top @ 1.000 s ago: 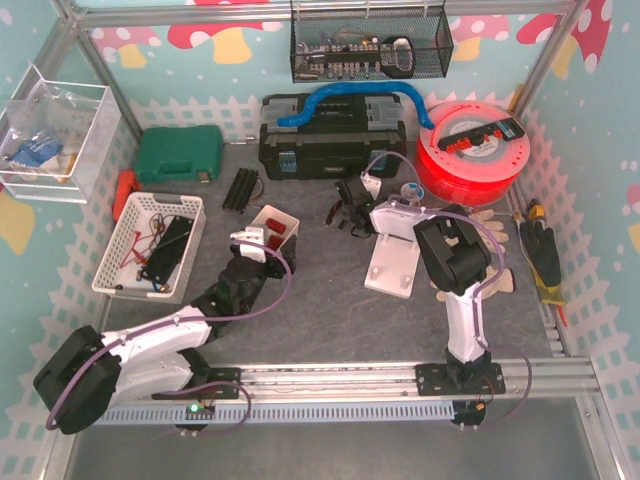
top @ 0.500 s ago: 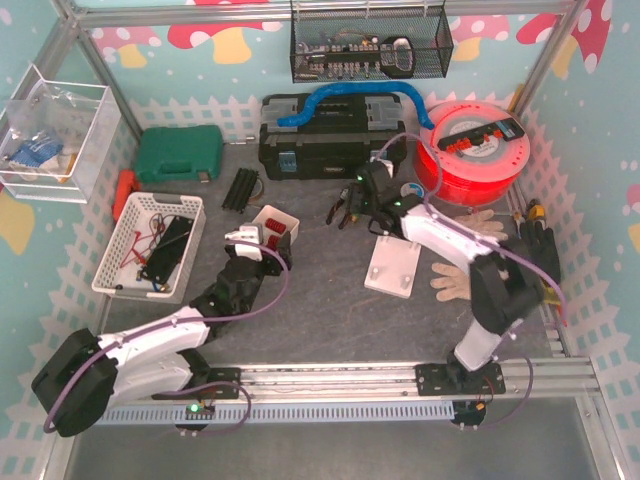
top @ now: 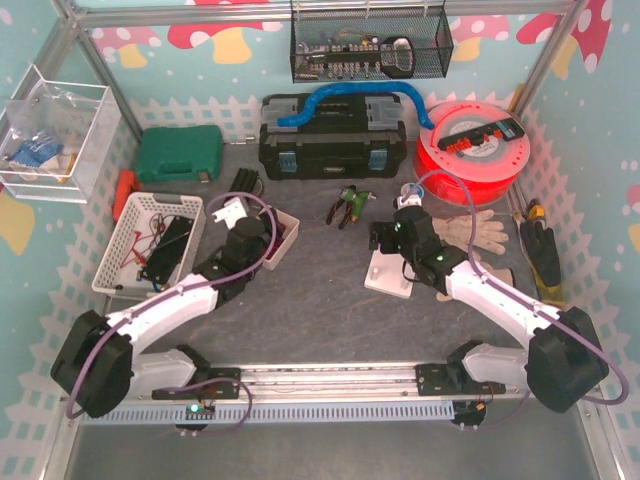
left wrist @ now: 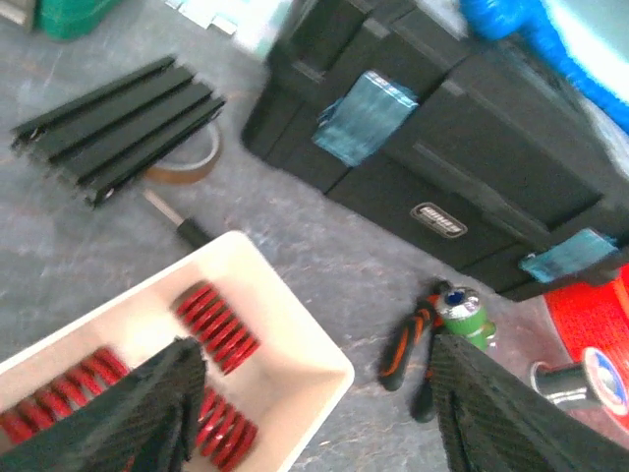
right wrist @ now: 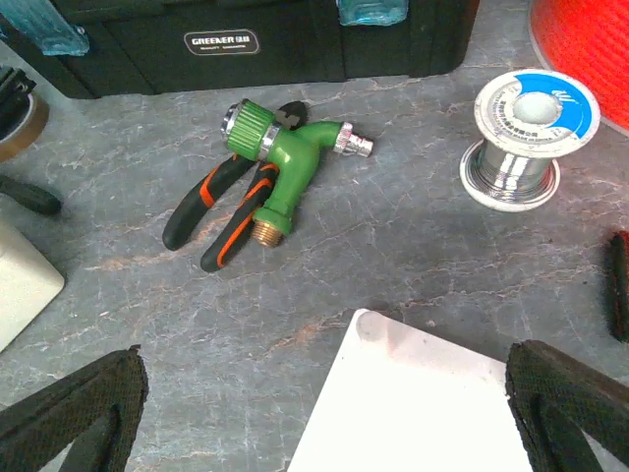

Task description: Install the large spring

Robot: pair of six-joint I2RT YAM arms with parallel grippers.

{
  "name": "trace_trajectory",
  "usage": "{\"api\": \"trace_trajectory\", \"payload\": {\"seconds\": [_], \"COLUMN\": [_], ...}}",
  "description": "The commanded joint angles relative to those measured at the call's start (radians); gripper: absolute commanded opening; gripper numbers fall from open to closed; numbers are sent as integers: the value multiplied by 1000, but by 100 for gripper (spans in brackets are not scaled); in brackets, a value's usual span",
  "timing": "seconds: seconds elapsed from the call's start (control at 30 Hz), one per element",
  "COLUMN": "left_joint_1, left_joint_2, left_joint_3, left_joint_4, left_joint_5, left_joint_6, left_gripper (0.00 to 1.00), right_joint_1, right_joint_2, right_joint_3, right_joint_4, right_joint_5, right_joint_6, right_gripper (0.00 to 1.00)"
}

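Springs [left wrist: 218,326], red, lie packed side by side in the white bin [left wrist: 316,366]; sizes look close, can't tell which is the large one; none picked yet. Left gripper [left wrist: 314,393] hangs over a corner of the bin, jaws spread wide, nothing between them; right gripper [right wrist: 324,413] sits above the white plate [right wrist: 423,393], likely the mount, jaws wide too, nothing held. Risks as I see them: coils touch each other, so closing could catch two, or the wrong size; one finger may land on the bin wall and tip or shove the light bin; a round coil could roll or squirt out of a pinch off its middle; a squeezed spring may pop loose on the lift. Right side: pliers [right wrist: 211,211] and green hose fitting [right wrist: 285,162] lie near the plate; a wide swing could clip them.
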Motion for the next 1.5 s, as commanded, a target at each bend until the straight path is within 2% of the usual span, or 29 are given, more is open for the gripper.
{"api": "trace_trajectory", "payload": {"seconds": [0.0,0.1,0.2,0.43,0.73,1.1,1.47], "left_joint_1": [57,85,112,196,203,203,203], "left_joint_2": [59,94,135,245,410,490,572], "left_joint_3": [35,75,131,209,383,419,438], "left_joint_4": [-143,-157,-189,-257,-445,-464,-462], "left_joint_5": [113,137,164,268,331,339,352], "left_joint_6": [-261,-326,-370,-461,-516,-592,-601], "left_gripper": [60,44,38,38,36,35,35], "right_joint_1": [6,7,7,8,9,9,9], "right_joint_2": [-10,5,25,28,36,22,19], "right_joint_3": [-17,-43,-37,-54,-62,-65,-68], "right_joint_4": [98,130,113,123,129,128,128], "right_joint_5": [-10,-6,38,68,88,95,102], "right_joint_6": [-10,-9,1,11,16,7,7], "right_gripper": [99,98,98,97,97,97,97]}}
